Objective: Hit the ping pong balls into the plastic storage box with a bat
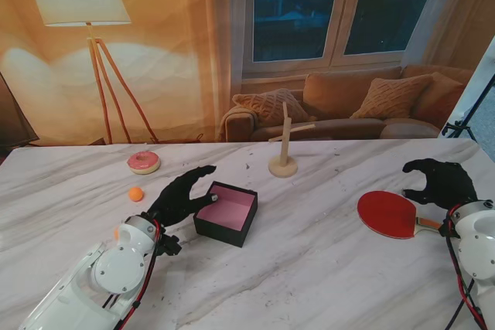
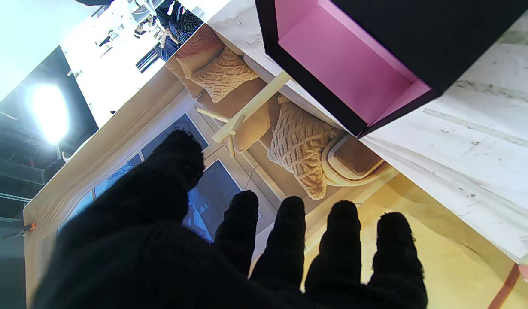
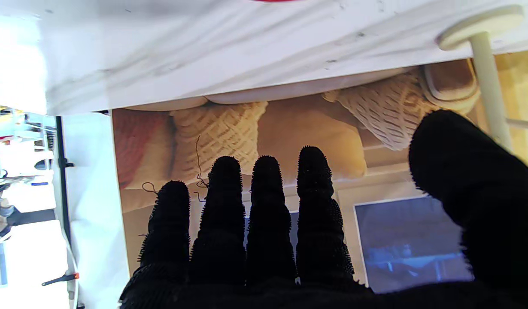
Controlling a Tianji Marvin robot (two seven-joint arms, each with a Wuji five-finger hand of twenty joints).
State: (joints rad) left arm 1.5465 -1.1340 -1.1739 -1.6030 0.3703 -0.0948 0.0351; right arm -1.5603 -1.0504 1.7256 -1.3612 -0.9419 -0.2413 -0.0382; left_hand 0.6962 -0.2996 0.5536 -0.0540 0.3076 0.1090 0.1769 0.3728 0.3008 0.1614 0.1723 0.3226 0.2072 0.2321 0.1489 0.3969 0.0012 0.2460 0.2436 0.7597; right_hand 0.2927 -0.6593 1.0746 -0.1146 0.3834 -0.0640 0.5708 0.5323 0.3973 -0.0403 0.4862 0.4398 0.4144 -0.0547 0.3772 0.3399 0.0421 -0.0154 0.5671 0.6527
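Note:
A red bat (image 1: pixel 388 213) with a wooden handle lies flat on the table at the right. My right hand (image 1: pixel 442 182) in its black glove hovers just beyond the handle, fingers spread, holding nothing. A black box with a pink inside (image 1: pixel 227 212) sits left of centre; the left wrist view shows that pink inside (image 2: pixel 341 60). My left hand (image 1: pixel 183 195) reaches toward the box's left wall, fingers apart, thumb near the rim. An orange ping pong ball (image 1: pixel 136 194) rests left of that hand. A second orange speck (image 1: pixel 116 232) peeks out beside my left wrist.
A pink donut (image 1: pixel 144 161) lies beyond the ball at the back left. A wooden stand with a cross peg (image 1: pixel 283 161) rises at the back centre, also seen in the right wrist view as a wooden stand (image 3: pixel 483 38). The marble table (image 1: pixel 325 268) extends toward me.

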